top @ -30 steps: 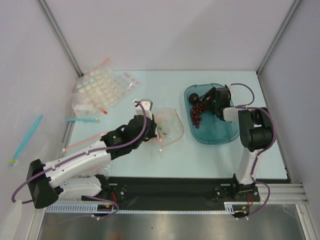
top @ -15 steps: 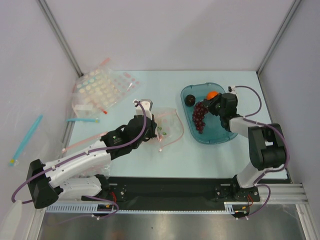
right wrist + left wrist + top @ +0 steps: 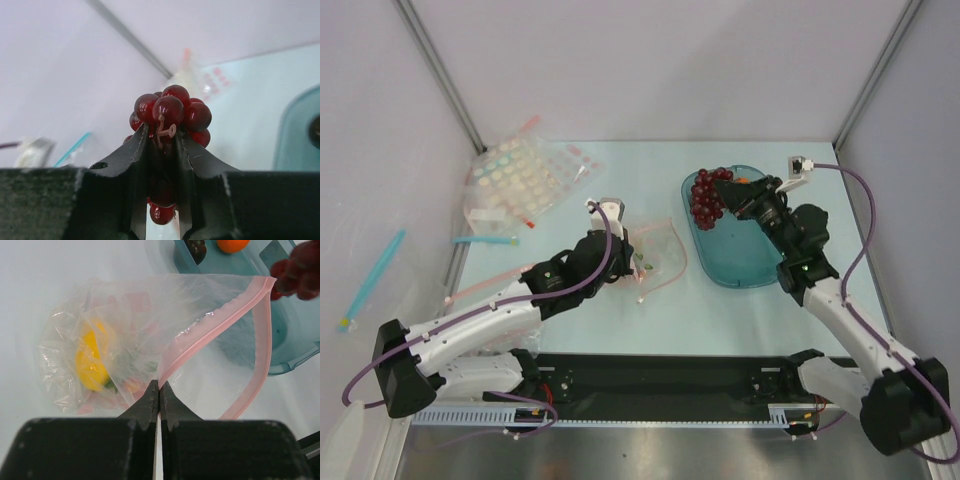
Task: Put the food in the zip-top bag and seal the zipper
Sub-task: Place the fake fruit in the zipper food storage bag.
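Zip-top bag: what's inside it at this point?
A yellow lemon and a small red-and-green piece show through the bag. Its crumpled film blurs the rest, so more could be hidden.

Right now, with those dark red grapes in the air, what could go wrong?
The right gripper pinches the dark red grape bunch with grapes bulging beyond its grip, so it might slip. The left gripper holds only one edge of the clear plastic bag, whose slack mouth could snag the bunch.

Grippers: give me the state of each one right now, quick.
Left gripper: closed, pinching the mouth edge of the zip-top bag.
Right gripper: closed, holding the grapes.
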`<act>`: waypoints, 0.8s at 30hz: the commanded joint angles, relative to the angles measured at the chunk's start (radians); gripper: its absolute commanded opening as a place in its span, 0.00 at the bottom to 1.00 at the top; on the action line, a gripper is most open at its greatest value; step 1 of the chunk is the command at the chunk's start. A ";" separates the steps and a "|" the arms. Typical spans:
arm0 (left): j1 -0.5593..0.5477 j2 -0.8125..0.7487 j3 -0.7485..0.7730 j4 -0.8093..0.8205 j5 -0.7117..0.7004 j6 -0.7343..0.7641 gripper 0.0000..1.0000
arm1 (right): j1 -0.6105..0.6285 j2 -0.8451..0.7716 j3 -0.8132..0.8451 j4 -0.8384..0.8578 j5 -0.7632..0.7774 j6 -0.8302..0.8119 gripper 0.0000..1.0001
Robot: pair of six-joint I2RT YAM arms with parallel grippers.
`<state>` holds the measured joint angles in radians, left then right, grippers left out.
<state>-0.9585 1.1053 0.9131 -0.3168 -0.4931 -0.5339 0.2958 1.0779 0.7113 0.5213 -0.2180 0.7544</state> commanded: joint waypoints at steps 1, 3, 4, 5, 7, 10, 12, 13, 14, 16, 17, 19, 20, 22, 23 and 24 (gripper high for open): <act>0.006 -0.018 0.035 0.015 -0.002 -0.009 0.00 | 0.077 -0.137 -0.003 0.048 -0.009 -0.095 0.14; 0.006 -0.012 0.035 0.018 0.001 -0.009 0.00 | 0.132 -0.202 -0.003 0.045 -0.007 -0.130 0.14; 0.006 -0.007 0.036 0.018 0.004 -0.008 0.00 | 0.150 -0.217 0.000 0.043 -0.007 -0.138 0.14; 0.007 -0.004 0.038 0.016 0.008 -0.009 0.00 | 0.166 -0.237 0.001 0.042 -0.011 -0.144 0.14; 0.006 0.005 0.044 0.013 0.014 -0.012 0.00 | 0.212 -0.249 0.000 0.048 -0.012 -0.161 0.13; 0.006 0.007 0.047 0.012 0.033 -0.012 0.00 | 0.256 -0.240 0.001 0.063 -0.021 -0.174 0.13; 0.006 0.007 0.049 0.018 0.056 -0.009 0.00 | 0.276 -0.222 0.004 0.072 -0.029 -0.178 0.13; 0.006 0.008 0.050 0.018 0.060 -0.012 0.00 | 0.295 -0.214 0.004 0.077 -0.029 -0.184 0.12; 0.006 0.007 0.052 0.015 0.071 -0.012 0.00 | 0.302 -0.207 0.002 0.080 -0.018 -0.187 0.13; 0.006 0.004 0.055 0.013 0.088 -0.017 0.00 | 0.324 -0.181 -0.003 0.098 -0.008 -0.193 0.12; 0.007 -0.002 0.055 0.013 0.097 -0.018 0.00 | 0.330 -0.168 -0.006 0.106 -0.003 -0.190 0.12; 0.006 -0.018 0.053 0.019 0.134 -0.023 0.00 | 0.342 -0.129 -0.006 0.131 -0.004 -0.191 0.12; 0.007 -0.022 0.049 0.025 0.154 -0.024 0.00 | 0.361 -0.112 -0.004 0.135 -0.003 -0.194 0.12; 0.007 -0.030 0.049 0.041 0.210 -0.024 0.00 | 0.377 -0.076 0.002 0.146 0.003 -0.204 0.11; 0.006 -0.033 0.055 0.038 0.221 -0.026 0.00 | 0.400 -0.067 0.005 0.148 0.017 -0.222 0.11; 0.006 -0.032 0.059 0.033 0.225 -0.026 0.00 | 0.407 -0.059 0.010 0.141 0.025 -0.231 0.11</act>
<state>-0.9577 1.1065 0.9249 -0.3164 -0.3435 -0.5419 0.6724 1.0050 0.7006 0.5697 -0.2203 0.5682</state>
